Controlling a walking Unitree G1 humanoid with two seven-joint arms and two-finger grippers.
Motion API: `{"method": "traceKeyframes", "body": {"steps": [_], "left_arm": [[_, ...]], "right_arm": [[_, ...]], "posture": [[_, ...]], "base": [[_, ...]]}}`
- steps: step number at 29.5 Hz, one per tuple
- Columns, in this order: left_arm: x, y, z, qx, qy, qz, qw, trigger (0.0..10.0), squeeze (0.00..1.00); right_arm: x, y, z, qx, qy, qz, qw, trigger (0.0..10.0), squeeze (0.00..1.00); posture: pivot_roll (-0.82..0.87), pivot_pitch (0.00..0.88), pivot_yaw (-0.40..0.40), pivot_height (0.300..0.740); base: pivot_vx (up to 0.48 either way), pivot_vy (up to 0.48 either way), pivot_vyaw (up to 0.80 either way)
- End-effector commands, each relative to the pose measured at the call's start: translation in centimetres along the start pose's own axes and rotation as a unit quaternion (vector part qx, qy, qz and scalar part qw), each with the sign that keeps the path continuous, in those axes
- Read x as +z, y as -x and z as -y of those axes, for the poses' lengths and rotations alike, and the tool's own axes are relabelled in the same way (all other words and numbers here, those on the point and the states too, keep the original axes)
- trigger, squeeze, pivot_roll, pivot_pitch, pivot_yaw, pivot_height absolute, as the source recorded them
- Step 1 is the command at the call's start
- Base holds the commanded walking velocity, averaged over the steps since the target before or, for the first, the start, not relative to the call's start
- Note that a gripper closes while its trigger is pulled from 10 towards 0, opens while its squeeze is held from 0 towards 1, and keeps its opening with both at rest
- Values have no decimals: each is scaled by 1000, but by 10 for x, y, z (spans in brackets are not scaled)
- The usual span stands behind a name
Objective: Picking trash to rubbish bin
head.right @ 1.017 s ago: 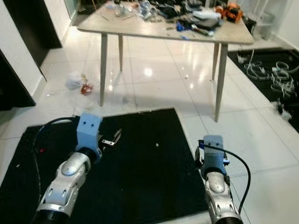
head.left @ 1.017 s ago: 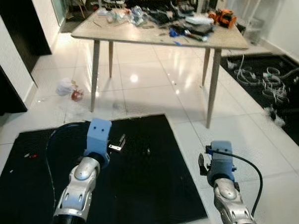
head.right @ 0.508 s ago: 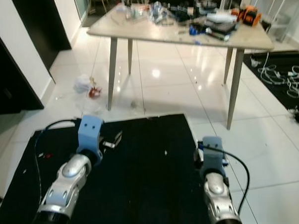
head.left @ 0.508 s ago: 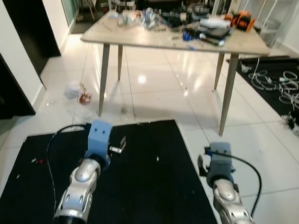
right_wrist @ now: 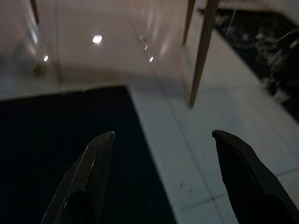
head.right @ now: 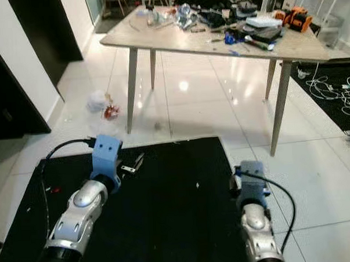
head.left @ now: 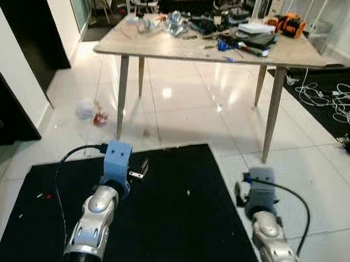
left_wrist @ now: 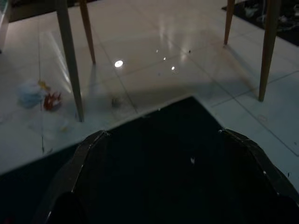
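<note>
Ahead, floor trash (head.left: 87, 109) (claws (right_wrist: 159, 140) spread)

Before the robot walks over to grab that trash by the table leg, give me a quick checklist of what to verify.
1. Trash located: ok, white and red trash lies on the tile left of the table leg.
2. Left gripper free: ok, open, nothing held.
3. Right gripper free: ok, open, nothing held.
4. Path: cannot tell, black mat edge lies between.
5. Rubbish bin located: cannot tell.
</note>
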State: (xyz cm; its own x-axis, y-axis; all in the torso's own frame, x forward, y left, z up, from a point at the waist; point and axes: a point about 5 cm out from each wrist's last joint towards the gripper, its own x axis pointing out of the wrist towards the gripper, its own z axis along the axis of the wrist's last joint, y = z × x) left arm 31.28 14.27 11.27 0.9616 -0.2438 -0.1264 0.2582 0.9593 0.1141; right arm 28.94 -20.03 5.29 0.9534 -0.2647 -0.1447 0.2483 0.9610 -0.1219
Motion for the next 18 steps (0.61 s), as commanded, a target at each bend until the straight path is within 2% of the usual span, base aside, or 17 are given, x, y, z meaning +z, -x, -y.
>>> {"method": "traceKeyframes", "body": {"steps": [1,5,10,18], "left_arm": [[-4,2,0,1,7,-10,1000,10000,0],[-3,1,0,0,8,-7,1000,10000,0],[-2,1,0,1,9,-6,1000,10000,0],[3,-1,-1,4,14,3,1000,10000,0]], "right_arm": [[-3,3,-4,1,-8,-4,1000,10000,0],[-1,1,-2,-1,-11,-1,1000,10000,0],[2,-2,-2,1,-12,3,1000,10000,0],[32,-7,-6,37,3,84,996,10000,0]], "posture": [[20,107,7,740],[21,108,5,740],[21,108,5,740],[15,107,5,740]], "base": [[326,0,0],[322,0,0],[325,0,-724],[324,0,0]]}}
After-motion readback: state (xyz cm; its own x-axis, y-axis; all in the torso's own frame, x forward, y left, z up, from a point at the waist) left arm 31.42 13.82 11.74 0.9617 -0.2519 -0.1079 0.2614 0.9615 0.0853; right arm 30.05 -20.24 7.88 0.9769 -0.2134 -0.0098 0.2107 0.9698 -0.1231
